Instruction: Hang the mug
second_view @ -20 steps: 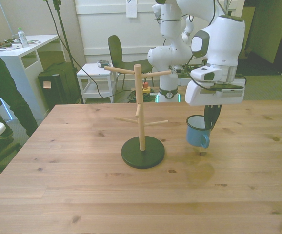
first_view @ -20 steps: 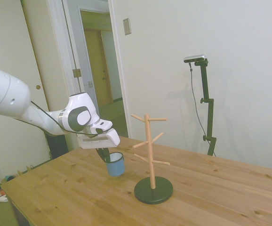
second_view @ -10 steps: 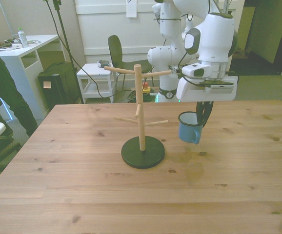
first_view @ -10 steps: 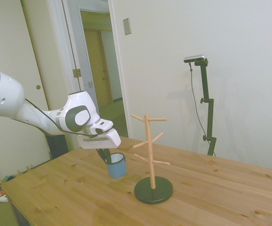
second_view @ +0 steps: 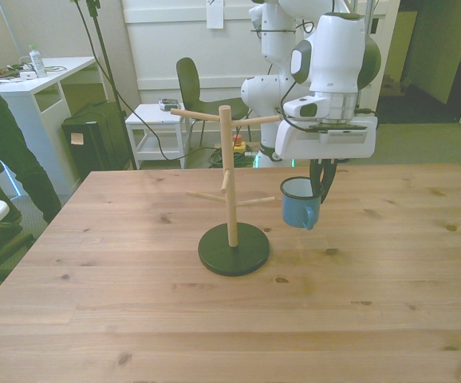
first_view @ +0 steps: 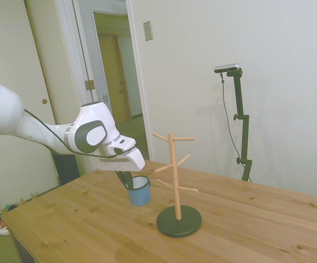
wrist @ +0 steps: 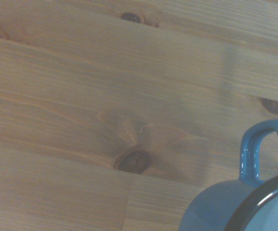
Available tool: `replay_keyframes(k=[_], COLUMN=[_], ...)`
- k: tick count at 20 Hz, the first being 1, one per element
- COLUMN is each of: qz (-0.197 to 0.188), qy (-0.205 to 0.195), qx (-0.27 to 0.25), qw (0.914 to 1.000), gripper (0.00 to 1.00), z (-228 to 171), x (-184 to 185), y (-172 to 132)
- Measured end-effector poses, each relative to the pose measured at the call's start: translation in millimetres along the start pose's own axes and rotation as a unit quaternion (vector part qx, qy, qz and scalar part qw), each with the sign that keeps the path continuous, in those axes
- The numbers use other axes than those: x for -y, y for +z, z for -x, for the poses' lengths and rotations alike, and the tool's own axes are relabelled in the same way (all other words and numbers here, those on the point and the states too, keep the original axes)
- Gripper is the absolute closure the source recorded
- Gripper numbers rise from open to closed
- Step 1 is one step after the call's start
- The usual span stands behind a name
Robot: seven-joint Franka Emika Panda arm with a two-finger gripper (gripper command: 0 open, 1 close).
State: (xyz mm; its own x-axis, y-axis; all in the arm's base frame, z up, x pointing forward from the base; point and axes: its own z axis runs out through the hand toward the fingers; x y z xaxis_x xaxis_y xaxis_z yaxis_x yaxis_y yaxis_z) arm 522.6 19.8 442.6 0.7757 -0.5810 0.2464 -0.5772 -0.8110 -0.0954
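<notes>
Holding the mug (second_view: pixel 299 203) by its rim, my pincer (second_view: pixel 320 185) is clamped shut, mug hanging just beneath, clear of the tabletop (second_view: pixel 374 303). I fear its handle (wrist: pixel 258 154) missing the peg tree (second_view: pixel 229 187) beside it.

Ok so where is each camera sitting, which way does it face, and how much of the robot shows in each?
Side view: off one side, looking across the table; white arm enters from the picture's left, gripper holding the mug.
Front view: across the table, facing the robot; base and arm show.
Wrist view: looks down at wood and mug; no robot.
Side and front share mug and peg tree.
</notes>
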Motion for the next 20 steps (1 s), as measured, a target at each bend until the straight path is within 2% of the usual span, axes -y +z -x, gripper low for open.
replay_keyframes(k=[20], qz=[-0.030], qy=[0.027], qx=[0.004], qw=[0.9992], gripper=[1.00], z=[-29.6], x=[-47.5], y=[-17.0])
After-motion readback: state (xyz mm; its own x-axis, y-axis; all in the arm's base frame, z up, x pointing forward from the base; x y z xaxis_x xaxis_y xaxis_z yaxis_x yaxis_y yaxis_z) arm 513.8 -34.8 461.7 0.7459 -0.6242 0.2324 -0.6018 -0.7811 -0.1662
